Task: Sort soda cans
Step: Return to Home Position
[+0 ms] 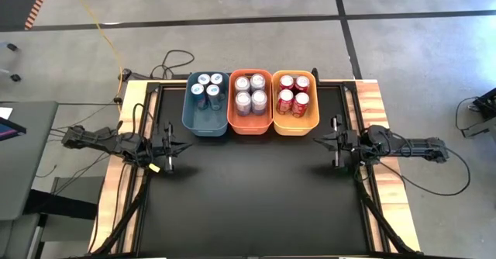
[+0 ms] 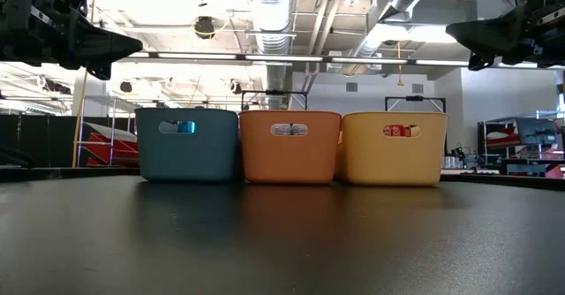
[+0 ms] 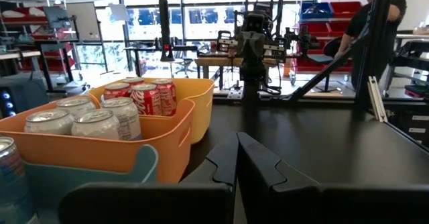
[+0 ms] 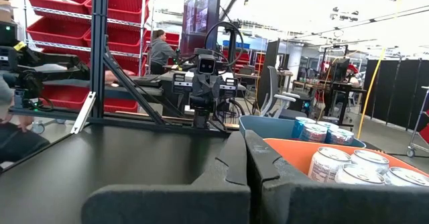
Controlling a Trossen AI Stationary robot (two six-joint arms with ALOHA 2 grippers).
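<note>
While left tool [image 1: 180,146] and right tool [image 1: 319,141] hover clenched | black table [image 1: 256,205], soda cans [image 1: 252,92] binned | red shelves [image 4: 47,16] behind

Three plastic bins stand in a row at the far edge of the black tabletop [image 1: 256,201], sides touching or nearly so: a blue bin [image 2: 187,158] on the left, an orange bin [image 2: 290,161] in the middle, a yellow bin [image 2: 393,162] on the right. Each has an oval handle cut-out in its near wall. A wooden border [image 1: 378,104] frames the tabletop. From the ceiling behind hangs a yellow cable [image 1: 105,34]. Silver ducts [image 2: 269,3] run under the ceiling. Beyond the table, a person in dark clothes [image 3: 375,16] leans by a bench, and another person [image 4: 161,49] stands near shelves of red crates [image 4: 64,9].
</note>
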